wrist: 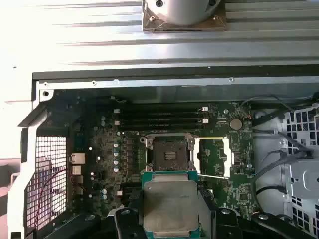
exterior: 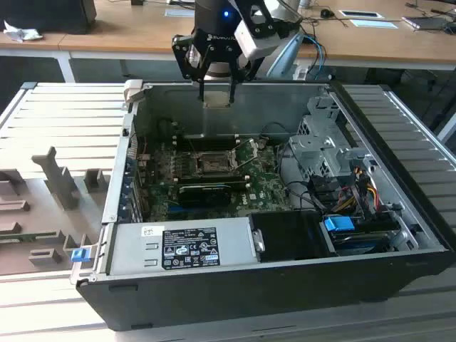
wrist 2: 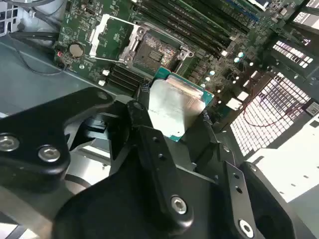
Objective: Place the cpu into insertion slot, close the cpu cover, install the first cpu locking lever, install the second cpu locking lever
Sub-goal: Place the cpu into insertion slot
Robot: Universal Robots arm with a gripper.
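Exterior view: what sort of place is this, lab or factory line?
Probably a robotics lab or test bench: an open computer case on a slatted metal table, wooden desks behind, gripper holding the cpu.

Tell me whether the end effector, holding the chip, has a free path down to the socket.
Probably yes: the end effector hangs above the open case with the chip, the socket lies bare, and its cover is swung open aside.
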